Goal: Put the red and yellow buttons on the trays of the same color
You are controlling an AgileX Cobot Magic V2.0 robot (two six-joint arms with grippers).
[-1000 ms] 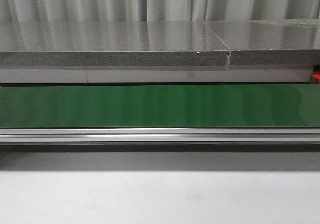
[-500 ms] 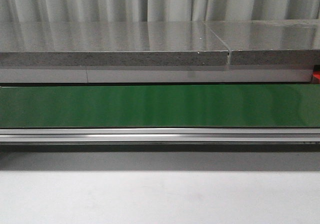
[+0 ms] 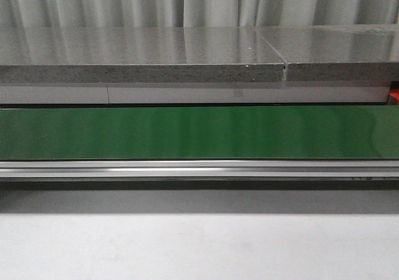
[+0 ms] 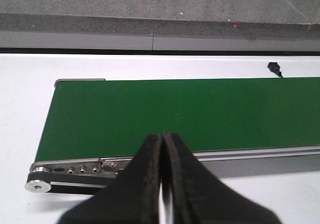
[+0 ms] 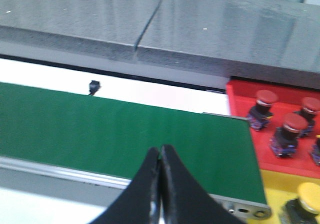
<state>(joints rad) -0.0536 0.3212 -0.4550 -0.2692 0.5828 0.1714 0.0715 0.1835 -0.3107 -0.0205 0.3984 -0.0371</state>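
In the right wrist view, a red tray (image 5: 265,149) holds four red buttons, among them one at the back (image 5: 265,102) and one nearer (image 5: 292,128). Beside it, a yellow tray (image 5: 276,183) carries a yellow button (image 5: 307,194). Both trays sit just past the end of the green conveyor belt (image 5: 125,126). My right gripper (image 5: 160,149) is shut and empty above the belt's near rail. My left gripper (image 4: 161,134) is also shut and empty, over the belt's other end (image 4: 150,112). No button lies on the belt. Neither gripper shows in the front view.
A grey stone counter (image 3: 143,55) runs behind the belt (image 3: 199,132). The white table (image 3: 199,246) lies in front of the belt's metal rail (image 3: 199,168). A small black part (image 5: 93,87) stands behind the belt. A sliver of the red tray (image 3: 394,95) shows at the far right.
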